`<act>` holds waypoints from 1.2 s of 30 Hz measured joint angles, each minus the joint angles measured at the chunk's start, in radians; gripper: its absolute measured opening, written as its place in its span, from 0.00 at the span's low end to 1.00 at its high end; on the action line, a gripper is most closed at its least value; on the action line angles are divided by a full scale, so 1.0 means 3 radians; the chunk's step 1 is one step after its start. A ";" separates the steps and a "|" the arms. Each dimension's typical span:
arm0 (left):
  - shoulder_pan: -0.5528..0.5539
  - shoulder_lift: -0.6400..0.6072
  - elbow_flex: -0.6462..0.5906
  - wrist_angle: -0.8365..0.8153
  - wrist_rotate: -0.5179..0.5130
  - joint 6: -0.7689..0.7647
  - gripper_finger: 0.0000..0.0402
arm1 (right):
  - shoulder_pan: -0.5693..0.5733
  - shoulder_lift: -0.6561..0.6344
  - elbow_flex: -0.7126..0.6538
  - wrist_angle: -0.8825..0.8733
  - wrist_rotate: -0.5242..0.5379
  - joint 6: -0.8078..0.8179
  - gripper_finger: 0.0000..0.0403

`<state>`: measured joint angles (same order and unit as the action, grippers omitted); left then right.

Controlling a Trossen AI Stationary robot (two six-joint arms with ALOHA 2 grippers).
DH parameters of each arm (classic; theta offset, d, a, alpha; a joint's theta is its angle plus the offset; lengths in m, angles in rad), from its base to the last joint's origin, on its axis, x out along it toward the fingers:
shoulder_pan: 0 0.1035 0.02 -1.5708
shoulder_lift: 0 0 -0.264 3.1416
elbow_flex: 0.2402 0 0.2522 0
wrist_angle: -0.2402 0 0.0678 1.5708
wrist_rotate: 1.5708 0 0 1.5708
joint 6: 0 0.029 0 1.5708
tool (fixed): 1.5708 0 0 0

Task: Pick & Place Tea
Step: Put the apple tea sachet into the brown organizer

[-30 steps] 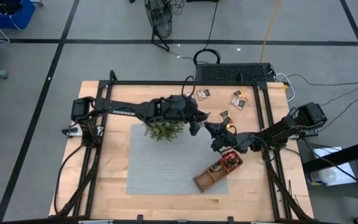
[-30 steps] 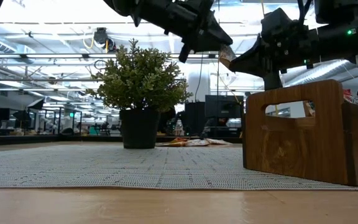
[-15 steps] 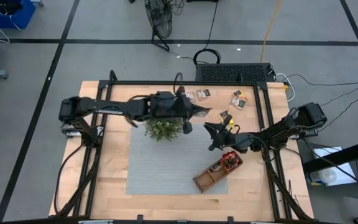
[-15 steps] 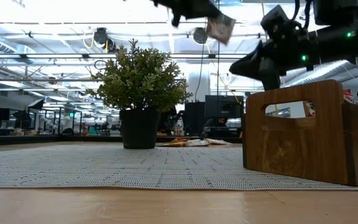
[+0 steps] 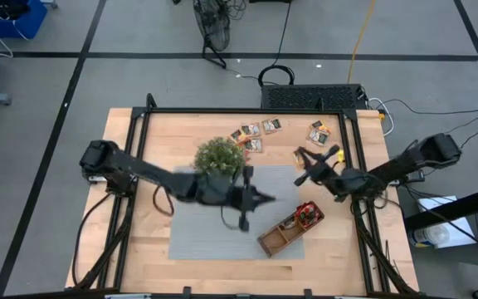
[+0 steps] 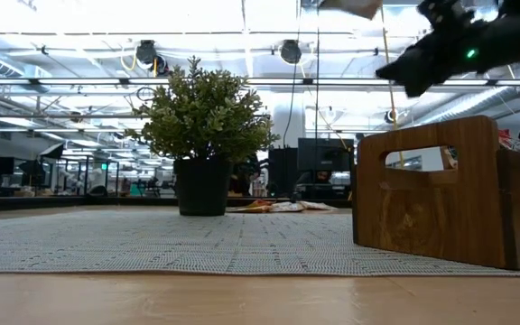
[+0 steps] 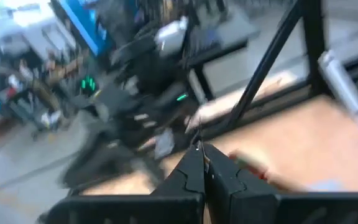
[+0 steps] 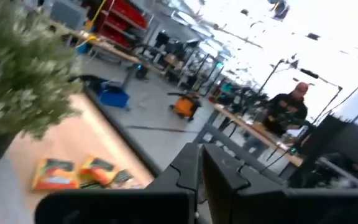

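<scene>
Tea sachets (image 5: 254,135) are lying loose on the wooden table (image 5: 152,216) at about twelve o'clock, just beyond the potted plant (image 5: 219,155), with another pair (image 5: 319,133) toward one o'clock. More sachets are sitting in one end compartment of the wooden tray (image 5: 282,232) at about four o'clock. The left gripper (image 5: 256,198) is hovering over the grey mat (image 5: 197,232) with its fingers pressed together, though whether anything is pinched between them cannot be told. The right gripper (image 5: 305,166) is hanging near two o'clock, fingers together, empty.

Two dark jointed arms, black cables, green indicator lights.
</scene>
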<state>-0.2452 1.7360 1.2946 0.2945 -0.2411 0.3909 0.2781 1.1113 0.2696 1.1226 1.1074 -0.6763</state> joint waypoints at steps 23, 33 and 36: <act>-0.0515 0.1647 0.0148 0.2208 -0.0702 -0.0336 0.00 | 0.0719 -0.0927 -0.0005 -0.0398 0.0324 -0.0206 0.00; -0.0560 0.2182 0.0672 0.2342 -0.0812 -0.0283 0.00 | 0.0958 -0.0798 -0.0005 -0.0495 0.0323 0.0033 0.00; -0.0591 0.2228 0.0756 0.2362 -0.0948 -0.0165 0.00 | 0.1023 -0.0800 -0.0005 -0.0493 0.0323 0.0035 0.00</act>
<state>-0.4225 2.4043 1.5215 1.0031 -0.5255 0.3413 0.5850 0.8715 0.2680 0.9747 1.2043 -0.6657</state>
